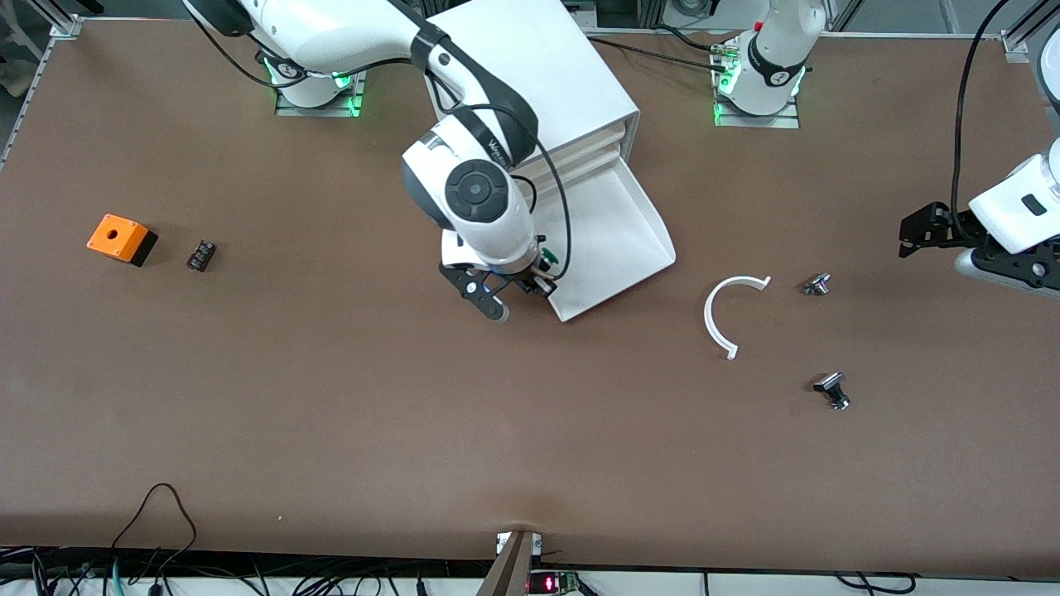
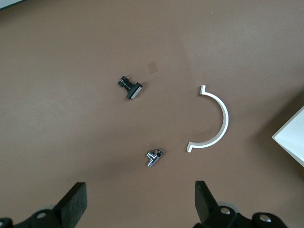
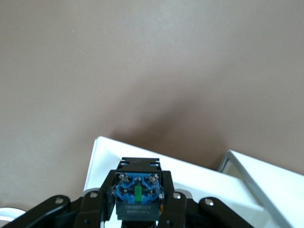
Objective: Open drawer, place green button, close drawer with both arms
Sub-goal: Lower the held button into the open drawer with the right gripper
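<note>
Two white robot arms work over a brown table (image 1: 331, 430), seen from a high camera facing them. Going from the right arm's end of the table to the left arm's end:

Near the edge at the right arm's end sits an orange box (image 1: 117, 237) with a hole in its top, and just beside it a small black part (image 1: 201, 255).

Next comes the right arm, reaching down from its base at the table's upper edge. The right gripper (image 1: 530, 290) hangs over the front corner of the drawer (image 1: 617, 240), its fingers pinched on the button (image 3: 137, 190) — in the right wrist view a black body with blue fittings and a green strip sits clamped between them, above the drawer's white rim.

The drawer is the lowest one of the white cabinet (image 1: 546, 74) that stands at the table's upper edge between the two bases. It is pulled well out toward the front camera, a long shallow white tray.

Toward the left arm's end, a white curved strip (image 1: 722, 316) in a half-ring shape lies on the surface. Past it are two small silver-and-black metal bits, apart from each other: one metal bit (image 1: 816, 285) level with the strip's upper end, the other metal bit (image 1: 833, 389) nearer the front camera.

At the edge at the left arm's end, the left gripper (image 2: 140, 202) waits in the air with its fingers spread wide, holding nothing — it hangs over bare surface near the metal bits.
</note>
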